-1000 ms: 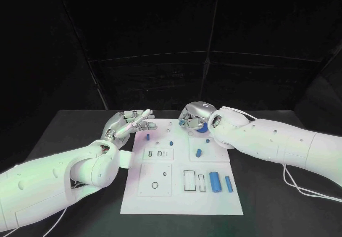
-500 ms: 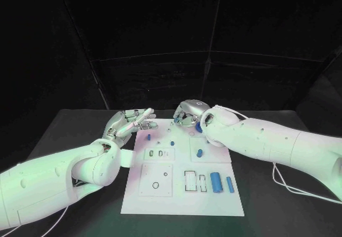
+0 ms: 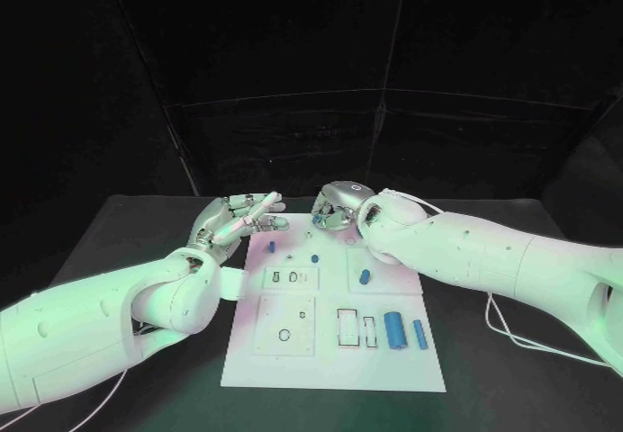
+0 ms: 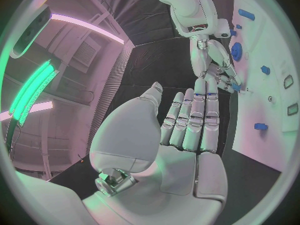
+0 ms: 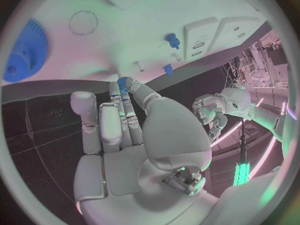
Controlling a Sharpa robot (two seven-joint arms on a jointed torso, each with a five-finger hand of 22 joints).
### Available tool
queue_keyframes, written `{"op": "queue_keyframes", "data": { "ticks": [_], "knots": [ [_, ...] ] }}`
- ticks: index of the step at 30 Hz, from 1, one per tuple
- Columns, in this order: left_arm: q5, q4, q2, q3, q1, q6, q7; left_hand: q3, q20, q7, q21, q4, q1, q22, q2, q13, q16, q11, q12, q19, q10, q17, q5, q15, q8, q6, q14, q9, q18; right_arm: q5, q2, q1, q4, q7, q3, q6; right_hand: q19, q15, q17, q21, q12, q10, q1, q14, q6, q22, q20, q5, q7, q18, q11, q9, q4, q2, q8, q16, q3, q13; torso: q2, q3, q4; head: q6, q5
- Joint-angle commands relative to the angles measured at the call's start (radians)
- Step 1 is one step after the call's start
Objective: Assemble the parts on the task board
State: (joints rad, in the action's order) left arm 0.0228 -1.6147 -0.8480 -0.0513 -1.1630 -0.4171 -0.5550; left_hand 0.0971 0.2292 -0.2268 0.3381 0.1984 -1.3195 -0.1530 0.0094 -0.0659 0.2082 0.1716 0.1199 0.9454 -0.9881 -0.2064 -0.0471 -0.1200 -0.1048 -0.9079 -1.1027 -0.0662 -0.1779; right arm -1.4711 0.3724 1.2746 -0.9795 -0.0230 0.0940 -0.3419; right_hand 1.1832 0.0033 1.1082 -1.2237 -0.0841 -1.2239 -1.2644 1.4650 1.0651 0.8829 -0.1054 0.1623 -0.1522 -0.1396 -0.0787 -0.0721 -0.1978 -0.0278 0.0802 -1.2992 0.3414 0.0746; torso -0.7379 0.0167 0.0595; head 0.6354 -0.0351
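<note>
Counter (image 3: 156, 225): black, carrying the white board (image 3: 331, 360) lengthwise between the two arms. Open counter lies outboard of both arms.

Board: its far edge sits directly under both sets of fingers. Beside the empty near-end outlines lie a large blue cylinder (image 3: 394, 332) and a slimmer blue pin (image 3: 419, 334), well clear of either hand. Small blue pieces lie mid-board, one (image 3: 366, 276) beside the right forearm, one peg (image 3: 314, 259) just short of the fingers.

Right hand (image 3: 335, 211): poised over the board's far edge, fingers curled, with a small blue part (image 5: 123, 83) pinched at the fingertips in its wrist view. A blue gear (image 5: 24, 52) lies flat on the board beyond those fingertips, apart from them.

Left hand (image 3: 234, 222): fingers straight and together, holding nothing, hovering just off the board's far left corner, close to the right fingertips.

Assessment: the step in hand appears to be seating the pinched part near the far edge. Recommend keeping it upright, lowering straight, and releasing only once seated. The hands stand close; the left should hold off. Room for withdrawal is outward over bare counter.
</note>
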Motion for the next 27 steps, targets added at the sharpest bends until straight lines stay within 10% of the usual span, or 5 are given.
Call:
{"op": "queue_keyframes", "data": {
  "ticks": [1, 27],
  "knots": [
    [-0.007, -0.002, 0.001, 0.001, -0.004, 0.009, -0.004, -0.001, -0.001, -0.002, 0.006, -0.006, -0.008, -0.001, 0.003, 0.001, -0.007, 0.004, -0.006, 0.008, -0.005, -0.002, -0.003, -0.001, 0.006, -0.004, -0.006, 0.001, -0.004, 0.0, -0.007, 0.003, 0.007, -0.007, -0.001, 0.019, 0.005, -0.003, 0.001, -0.008, 0.008, 0.004, 0.004, 0.036, 0.002, 0.003, -0.001, -0.003, -0.008, 0.007, -0.006, 0.001, 0.002, 0.005, -0.008, -0.007, 0.006, -0.001, -0.002, 0.0006, -0.0007, 0.002, 0.002],
    [-0.012, -0.006, 0.002, 0.001, -0.016, 0.013, 0.002, -0.002, -0.001, -0.002, 0.005, -0.007, -0.008, 0.0, 0.003, 0.002, -0.009, 0.005, -0.008, 0.007, -0.004, -0.002, -0.004, -0.002, 0.007, -0.004, -0.004, 0.001, -0.004, -0.043, -0.063, 0.003, 0.064, -0.054, -0.001, 0.024, -0.018, 0.021, -0.003, -0.01, 0.022, 0.088, 0.023, 0.028, -0.063, -0.005, -0.018, -0.012, -0.031, 0.005, -0.032, 0.008, 0.034, 0.05, -0.019, -0.017, 0.023, -0.01, -0.005, 0.0039, -0.0008, 0.009, 0.004]
  ]
}}
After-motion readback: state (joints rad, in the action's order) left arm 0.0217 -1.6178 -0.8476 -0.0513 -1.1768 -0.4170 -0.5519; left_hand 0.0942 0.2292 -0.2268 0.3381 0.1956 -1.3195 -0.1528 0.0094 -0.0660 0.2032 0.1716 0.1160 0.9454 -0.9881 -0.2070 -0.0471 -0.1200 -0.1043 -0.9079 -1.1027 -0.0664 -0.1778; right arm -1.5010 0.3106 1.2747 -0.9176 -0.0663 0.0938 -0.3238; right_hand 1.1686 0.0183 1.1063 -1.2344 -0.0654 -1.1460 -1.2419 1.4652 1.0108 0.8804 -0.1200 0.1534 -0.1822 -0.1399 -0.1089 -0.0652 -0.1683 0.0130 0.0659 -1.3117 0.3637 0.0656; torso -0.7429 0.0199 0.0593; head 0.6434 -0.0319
